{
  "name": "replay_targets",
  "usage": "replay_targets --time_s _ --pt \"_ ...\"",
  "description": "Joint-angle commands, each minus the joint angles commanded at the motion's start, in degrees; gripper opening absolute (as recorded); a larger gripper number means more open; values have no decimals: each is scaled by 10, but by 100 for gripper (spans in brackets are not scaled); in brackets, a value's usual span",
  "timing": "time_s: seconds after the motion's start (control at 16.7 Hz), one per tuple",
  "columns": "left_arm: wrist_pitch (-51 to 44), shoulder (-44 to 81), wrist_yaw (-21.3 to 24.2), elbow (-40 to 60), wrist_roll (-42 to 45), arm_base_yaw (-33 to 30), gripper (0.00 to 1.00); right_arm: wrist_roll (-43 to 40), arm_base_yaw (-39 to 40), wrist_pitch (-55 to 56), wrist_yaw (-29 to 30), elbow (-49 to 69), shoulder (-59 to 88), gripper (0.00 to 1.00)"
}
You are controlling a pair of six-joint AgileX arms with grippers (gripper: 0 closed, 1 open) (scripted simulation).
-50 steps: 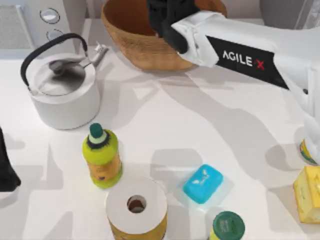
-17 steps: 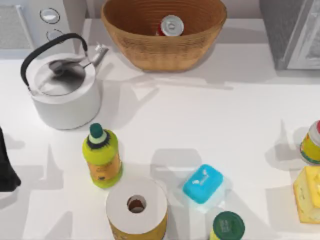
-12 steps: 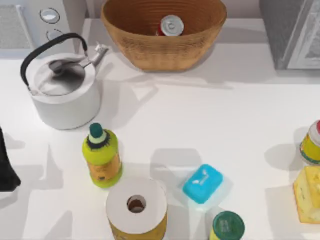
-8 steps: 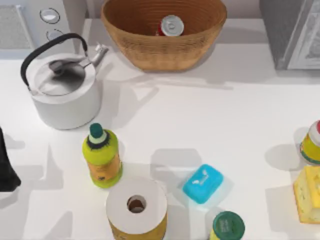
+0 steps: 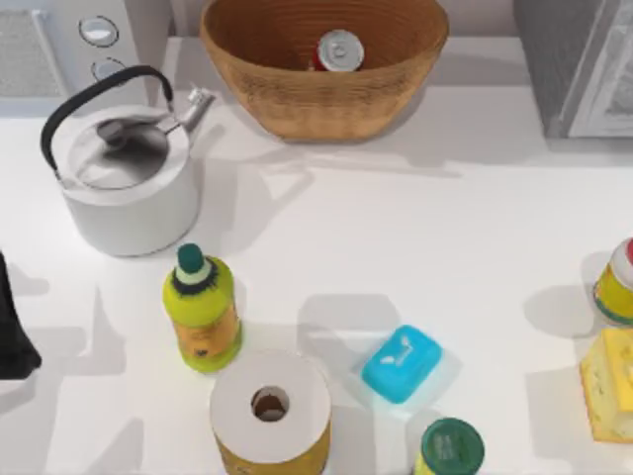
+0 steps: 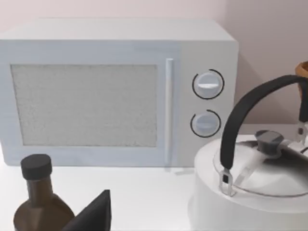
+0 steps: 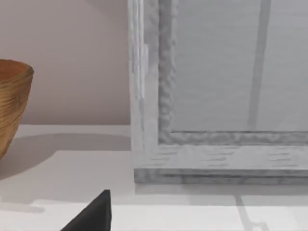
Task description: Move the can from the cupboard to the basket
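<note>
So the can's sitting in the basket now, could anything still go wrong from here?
Little, probably. The can stands upright inside the basket, near its front wall; a knock to the basket might tip it over. The cupboard stands close at the table's right, so an arm swinging back that way could clip it. The kettle spout points toward the basket's rim, and a nudge could push them together.

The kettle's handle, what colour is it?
Black, arching over the white kettle; its handle shows best in the left wrist view.
</note>
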Motion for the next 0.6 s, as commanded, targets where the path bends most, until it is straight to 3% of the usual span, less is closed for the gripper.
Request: replay_targets --time_s 0.24,0.6 --pt "0 0 0 0 0 0 100 3 -65 79 -68 27 86 100" --pt "0 0 0 0 0 0 100 7 -250 294 -248 90 362 100"
